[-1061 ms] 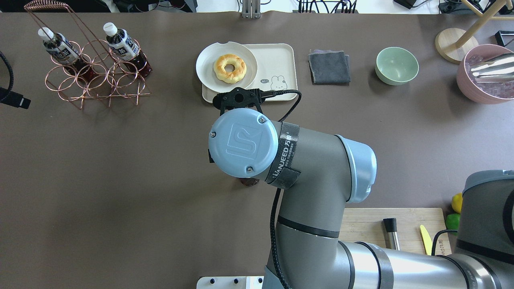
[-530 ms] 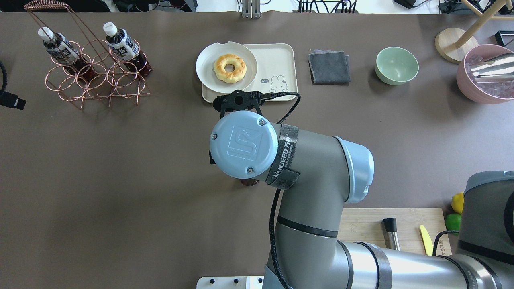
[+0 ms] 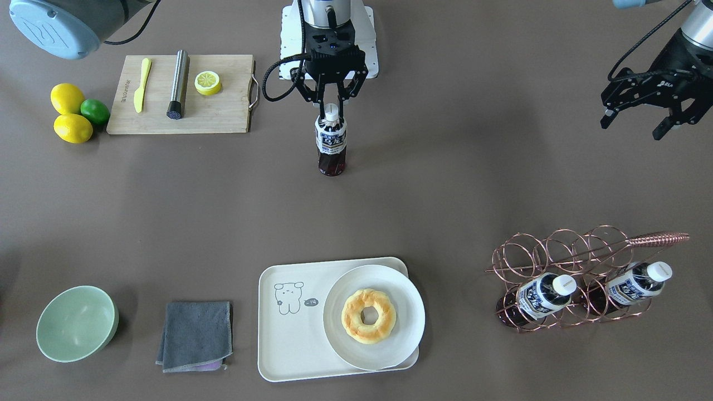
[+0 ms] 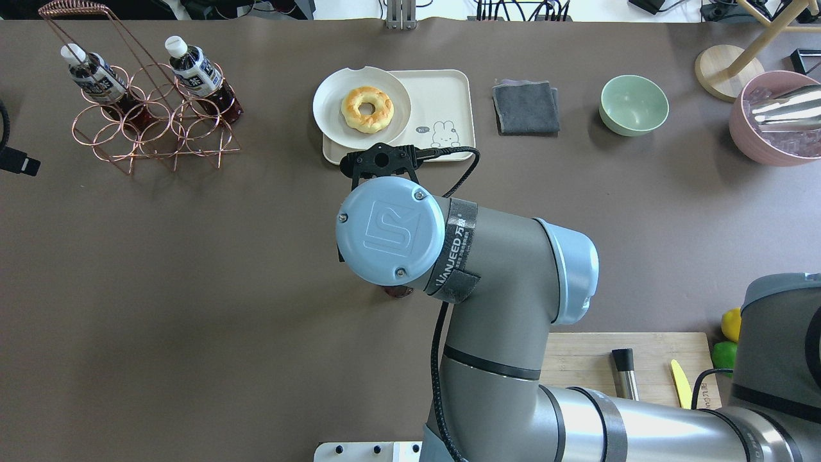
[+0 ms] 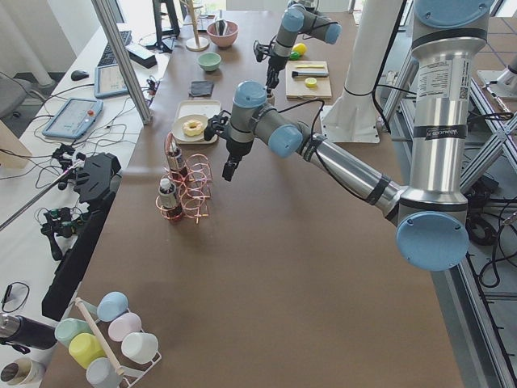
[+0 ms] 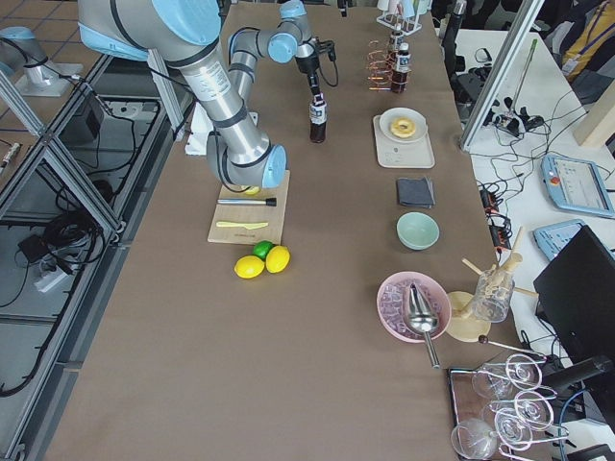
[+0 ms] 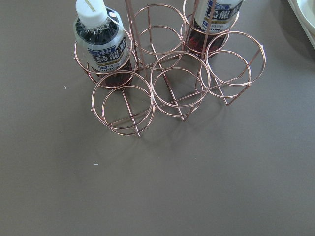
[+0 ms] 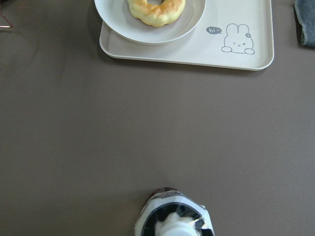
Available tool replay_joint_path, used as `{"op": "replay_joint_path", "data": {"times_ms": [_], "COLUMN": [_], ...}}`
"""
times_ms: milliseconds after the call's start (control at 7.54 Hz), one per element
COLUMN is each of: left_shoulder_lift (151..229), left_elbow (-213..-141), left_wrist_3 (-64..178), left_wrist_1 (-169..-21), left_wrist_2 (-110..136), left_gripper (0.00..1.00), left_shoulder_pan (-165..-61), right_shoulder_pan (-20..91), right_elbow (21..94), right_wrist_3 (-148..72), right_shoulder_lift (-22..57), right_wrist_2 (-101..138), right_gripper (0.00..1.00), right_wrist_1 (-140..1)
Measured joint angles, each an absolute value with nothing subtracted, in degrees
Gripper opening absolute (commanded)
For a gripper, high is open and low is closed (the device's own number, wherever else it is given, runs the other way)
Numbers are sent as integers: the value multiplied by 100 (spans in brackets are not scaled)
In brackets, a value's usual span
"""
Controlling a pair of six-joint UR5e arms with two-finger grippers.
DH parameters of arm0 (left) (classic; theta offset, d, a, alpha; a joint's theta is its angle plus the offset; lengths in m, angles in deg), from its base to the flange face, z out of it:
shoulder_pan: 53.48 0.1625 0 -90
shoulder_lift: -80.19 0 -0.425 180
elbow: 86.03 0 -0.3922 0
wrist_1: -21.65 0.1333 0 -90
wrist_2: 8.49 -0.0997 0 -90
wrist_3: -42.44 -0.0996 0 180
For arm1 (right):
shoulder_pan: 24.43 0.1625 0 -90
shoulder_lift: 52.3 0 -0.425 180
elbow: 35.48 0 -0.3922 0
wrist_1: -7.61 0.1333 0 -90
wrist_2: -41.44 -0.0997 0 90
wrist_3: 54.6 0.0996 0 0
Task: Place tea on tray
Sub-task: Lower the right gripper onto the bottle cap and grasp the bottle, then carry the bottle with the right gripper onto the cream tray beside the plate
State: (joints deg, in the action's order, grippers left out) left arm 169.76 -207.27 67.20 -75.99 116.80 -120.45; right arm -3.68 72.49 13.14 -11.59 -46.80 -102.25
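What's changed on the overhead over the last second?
Almost nothing. The left arm's black end slid slightly toward the overhead view's left edge; the right arm barely shifted. Nothing visibly taken or released. The tea still stands under the right gripper; tray and racked bottles unmoved.

Left arm (image 4: 16,163) slightly further off the overhead view's left edge; right arm (image 4: 500,269) perhaps marginally shifted.

"hi" – tray (image 8: 187,51); "WANJEED" – right arm strap (image 4: 454,247)

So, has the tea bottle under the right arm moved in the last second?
No. From overhead, the tea bottle shows only its dark base, peeking out at the same spot, just as far from the cutting board as before.
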Motion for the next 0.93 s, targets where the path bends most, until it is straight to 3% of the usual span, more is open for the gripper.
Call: {"op": "replay_joint_path", "data": {"times_ms": [928], "left_shoulder_lift": [16839], "left_elbow": [-20821], "left_wrist_3": [6682], "left_wrist_1": [-7594], "left_wrist_2": [11683], "left_gripper": [97], "left_shoulder_pan": [-12115], "right_shoulder_pan": [229], "right_elbow": [7438], "right_wrist_3": [1230], "right_shoulder_lift": [-1210], "right_wrist_2": [-5129], "right_gripper": [0], "right_wrist_1": [-10283]}}
